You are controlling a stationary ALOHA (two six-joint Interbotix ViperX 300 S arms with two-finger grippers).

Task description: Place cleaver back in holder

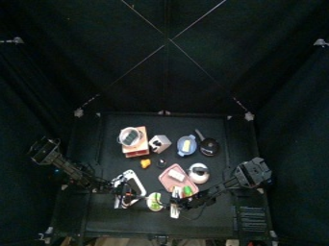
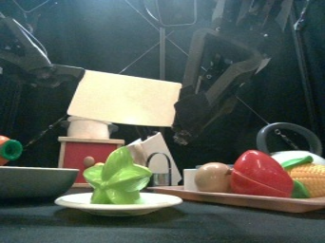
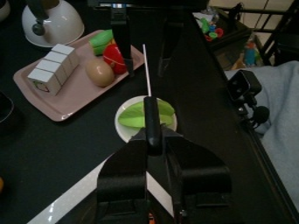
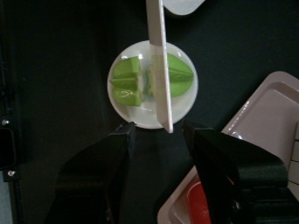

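Above the front of the surface (image 1: 96,130), the cleaver (image 2: 124,99) hangs in the air, its broad pale blade facing the front camera and floating over a white plate (image 2: 118,202) that carries a green star-shaped fruit (image 2: 118,177). The left pincer (image 3: 149,131) is clenched on the cleaver's handle end, and the left wrist view shows the blade edge-on running away from it over the plate. The right pincer (image 4: 163,131) stands released, its jaws spread to either side of the blade's thin edge without clearly pressing on it; whether one jaw touches the blade I cannot tell. The holder (image 2: 89,142), a white slanted block, sits behind and below the blade in the front view, toward the back of the things on the surface (image 1: 133,140), apart from the cleaver. By my reading, the pick-up is done and the cleaver is aloft, perhaps mid-handover between the arms. Left to do: carry it back over the holder, line the blade up with the slot, lower it in and let go.
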